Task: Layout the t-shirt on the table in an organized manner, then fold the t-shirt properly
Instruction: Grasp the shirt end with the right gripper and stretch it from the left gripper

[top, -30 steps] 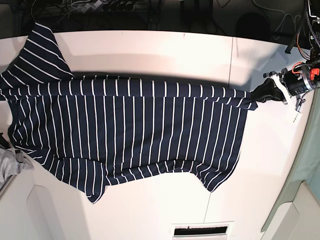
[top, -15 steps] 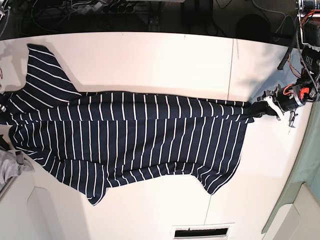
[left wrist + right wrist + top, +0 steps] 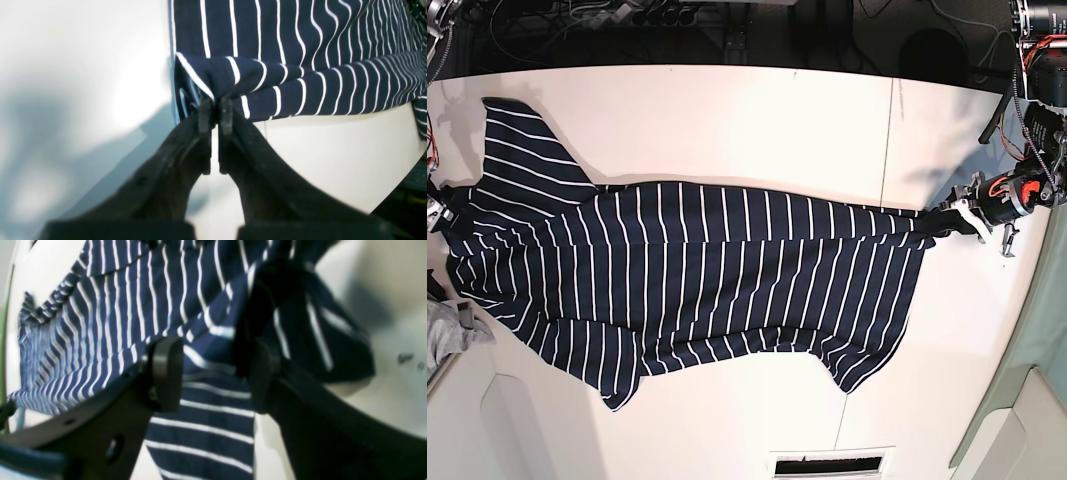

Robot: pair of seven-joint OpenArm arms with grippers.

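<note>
A dark navy t-shirt (image 3: 697, 275) with thin white stripes is seen on a white table (image 3: 727, 110); a grey cloth (image 3: 445, 335) is seen too.

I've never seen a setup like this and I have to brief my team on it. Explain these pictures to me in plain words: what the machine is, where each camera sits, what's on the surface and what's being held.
This is a robot with two arms, each ending in a two-fingered hand.

The wide picture looks down on the whole table. The other two come from small cameras fixed at each wrist, looking along the fingers.

A dark navy t-shirt with thin white stripes lies stretched across the white table. A small grey cloth shows at one edge.

The left hand, at the right of the wide picture, is shut, pinching a bunched corner of the t-shirt.

The right hand is at the opposite end. Its fingers stand apart, with striped fabric lying between them; the fabric looks released, not gripped, though the picture is blurred.
</note>
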